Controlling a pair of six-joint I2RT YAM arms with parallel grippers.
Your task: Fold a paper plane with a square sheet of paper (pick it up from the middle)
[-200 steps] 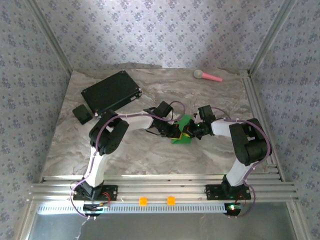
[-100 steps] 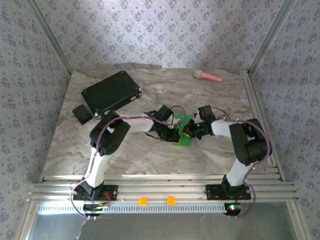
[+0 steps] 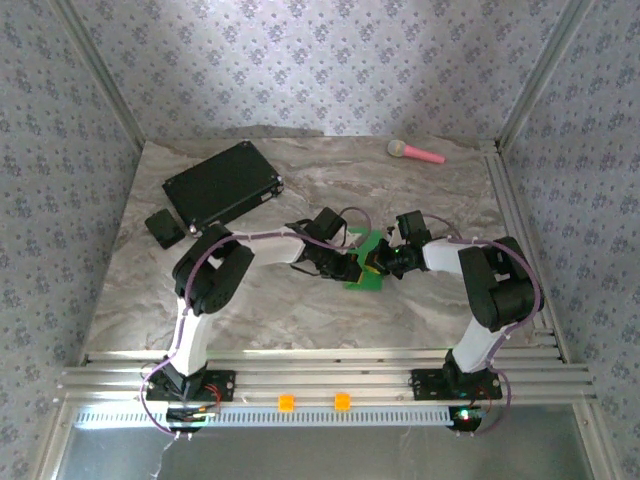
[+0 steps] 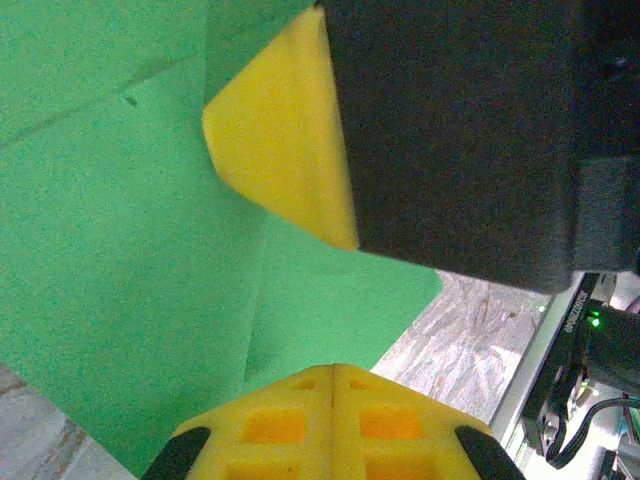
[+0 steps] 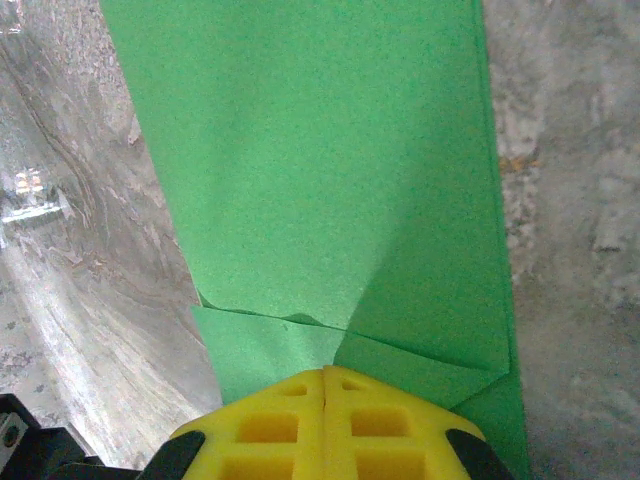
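Start at your left, where the black case and a small black box sit at the far corner of the worktop, well apart from the work; moving in, your left claw reaches to mid-worktop with its yellow fingers pressed together, nothing caught between them, tips low over the green paper; in its own wrist view the left claw has green paper spread below and ahead of it, with the other claw's yellow finger just across; the paper lies between the two claws, partly folded, with creases and a flap near the right tips; the right claw meets it from the other side, also closed tight and empty; from the right claw the green paper runs as a long strip straight ahead, so its long axis points away from those tips; both claws are at the sheet, neither clearly nearer; I judge the coming crease turns on that axis; far right, the pink-handled toy lies clear.
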